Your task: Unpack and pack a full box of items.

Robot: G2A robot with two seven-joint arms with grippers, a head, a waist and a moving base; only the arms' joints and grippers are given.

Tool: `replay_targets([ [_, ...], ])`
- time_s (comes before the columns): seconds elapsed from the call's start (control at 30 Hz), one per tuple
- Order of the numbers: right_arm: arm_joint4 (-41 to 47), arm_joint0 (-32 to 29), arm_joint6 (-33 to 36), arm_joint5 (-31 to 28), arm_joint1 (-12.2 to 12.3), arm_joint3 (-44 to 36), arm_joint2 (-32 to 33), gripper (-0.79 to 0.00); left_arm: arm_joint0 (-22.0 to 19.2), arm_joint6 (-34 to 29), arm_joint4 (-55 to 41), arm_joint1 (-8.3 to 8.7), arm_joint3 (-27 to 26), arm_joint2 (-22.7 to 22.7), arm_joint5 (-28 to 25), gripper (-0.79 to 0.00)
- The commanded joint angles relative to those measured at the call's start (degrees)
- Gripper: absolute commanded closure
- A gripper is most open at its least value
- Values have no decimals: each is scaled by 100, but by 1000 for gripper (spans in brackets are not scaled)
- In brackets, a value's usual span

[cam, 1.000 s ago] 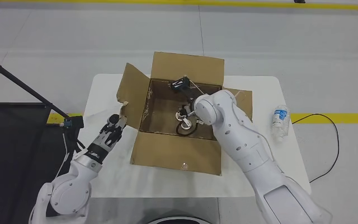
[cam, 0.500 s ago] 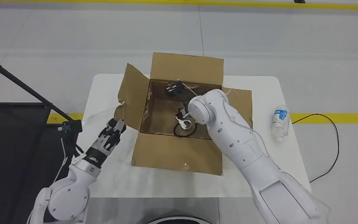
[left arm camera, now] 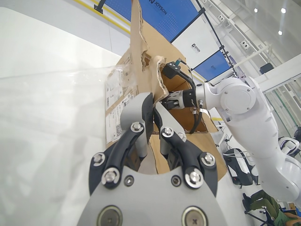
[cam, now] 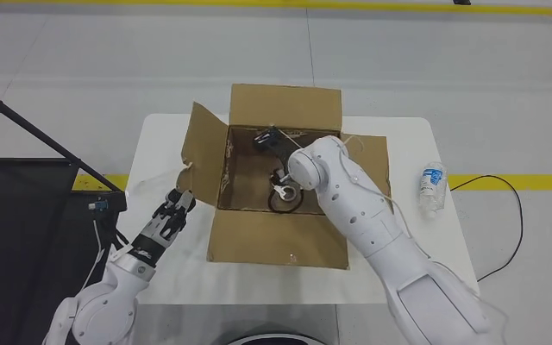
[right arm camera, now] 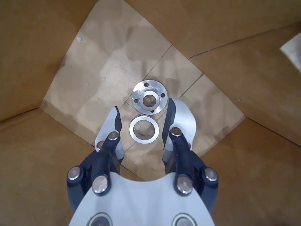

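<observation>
Plainly the right gripper (right arm camera: 143,103) is the nearer hand: it hangs inside the box (cam: 276,241) with its fingers spread wide. The metal ring (right arm camera: 131,130) lies flat on the box floor straight below, between them (round, so no long axis to line up with), touching the bolt-holed flange (right arm camera: 139,91) just past the fingertips. The left gripper (left arm camera: 152,102) is pinched onto the torn side flap (left arm camera: 137,36), and the small print on the white labels (left arm camera: 114,125) on the box's outer wall is not legible.

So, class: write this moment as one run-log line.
left hand: shut on box flap | right hand: open over ring inside box | flange: beside ring on box floor
</observation>
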Motion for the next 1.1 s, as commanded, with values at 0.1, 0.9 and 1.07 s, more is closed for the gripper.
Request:
replay_targets([
  [0.1,230,97,-44,-135,-55,372,4,-425,154,41,-37,13,-92,-23,-17,0],
  [0.9,238,616,-368,-112,-510,1537,-546,-323,425,-51,-247,94,-229,-79,-158,0],
  [1.07,287,698,-437,-147,-592,1756,-584,-323,423,-63,-276,111,-228,-75,-161,0],
])
